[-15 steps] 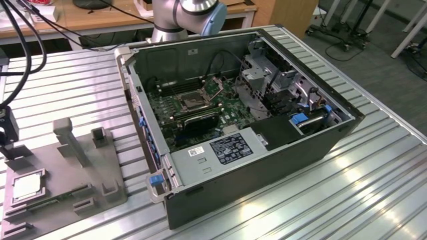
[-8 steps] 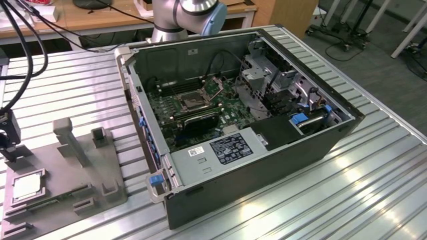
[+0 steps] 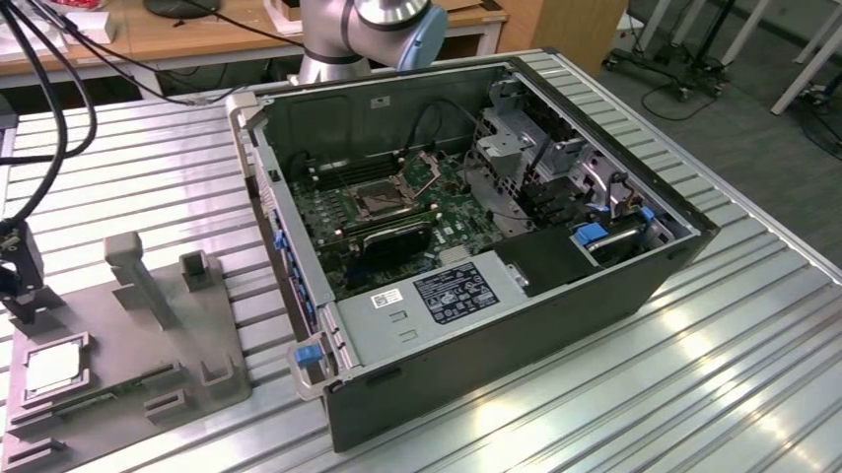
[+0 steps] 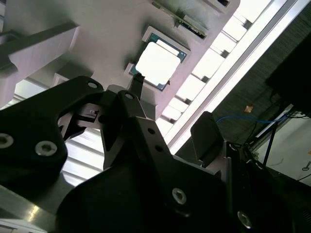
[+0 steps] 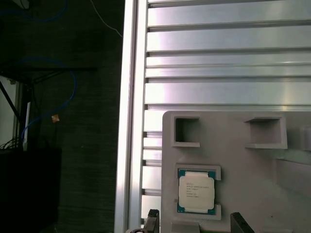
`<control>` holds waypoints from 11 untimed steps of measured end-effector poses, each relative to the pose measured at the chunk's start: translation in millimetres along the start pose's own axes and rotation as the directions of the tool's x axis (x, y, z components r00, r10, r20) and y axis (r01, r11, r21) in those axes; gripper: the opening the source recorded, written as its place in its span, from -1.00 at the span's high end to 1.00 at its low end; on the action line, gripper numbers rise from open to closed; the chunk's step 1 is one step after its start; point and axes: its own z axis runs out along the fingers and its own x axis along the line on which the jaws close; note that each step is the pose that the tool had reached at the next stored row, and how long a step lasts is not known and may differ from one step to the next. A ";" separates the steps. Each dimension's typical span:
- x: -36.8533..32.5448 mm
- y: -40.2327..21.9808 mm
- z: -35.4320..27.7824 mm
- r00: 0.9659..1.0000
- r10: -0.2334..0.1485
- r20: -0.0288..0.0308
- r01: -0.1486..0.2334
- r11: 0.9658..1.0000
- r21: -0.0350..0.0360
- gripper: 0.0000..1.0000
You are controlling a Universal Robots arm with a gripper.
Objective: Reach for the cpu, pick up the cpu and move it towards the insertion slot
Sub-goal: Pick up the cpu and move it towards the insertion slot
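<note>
Gripper (image 5: 195, 223), jaws wide apart

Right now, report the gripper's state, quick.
Gripper: open, holding nothing, poised by the cpu, which lies in a recess of the grey tray.

Slatted table (image 3: 736, 374), seemingly aluminium, computer case (image 3: 526, 335), grey tray (image 3: 211, 330)

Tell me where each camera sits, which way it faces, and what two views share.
Exterior view: raised off the arm, looking down on the computer case, insertion slot and grey tray; the arm shows.
First wrist view: on the wrist, facing the cpu in the tray; the open gripper shows.
Second wrist view: on the wrist, looking past the gripper's dark body at the cpu.
Wrist views share cpu, tray.
</note>
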 end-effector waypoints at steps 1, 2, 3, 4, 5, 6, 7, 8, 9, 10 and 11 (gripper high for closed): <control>0.0 -0.1 0.2 1.000 0.000 0.000 0.000 1.000 0.000 -0.33; 0.0 -0.2 0.5 1.000 0.000 0.000 0.000 1.000 0.000 -0.33; 0.0 -0.3 0.8 1.000 0.000 0.000 0.000 1.000 0.000 -0.33; 0.0 -0.3 1.1 1.000 0.000 0.000 0.000 1.000 0.000 -0.33; 0.0 -0.4 1.3 1.000 0.000 0.000 0.000 1.000 0.000 -0.33; 0.0 -0.4 1.6 1.000 0.000 0.000 0.000 1.000 0.000 -0.33; 0.0 -0.5 1.9 1.000 0.000 0.000 0.000 1.000 0.000 -0.33; 0.0 -0.5 2.2 1.000 0.000 0.000 0.000 1.000 0.000 -0.33; 0.0 -0.5 2.5 1.000 0.000 0.000 0.000 1.000 0.000 -0.33; 0.0 -0.5 2.7 1.000 0.000 0.000 0.000 1.000 0.000 -0.33; 0.0 -0.5 3.0 1.000 0.000 0.000 0.000 1.000 0.000 -0.33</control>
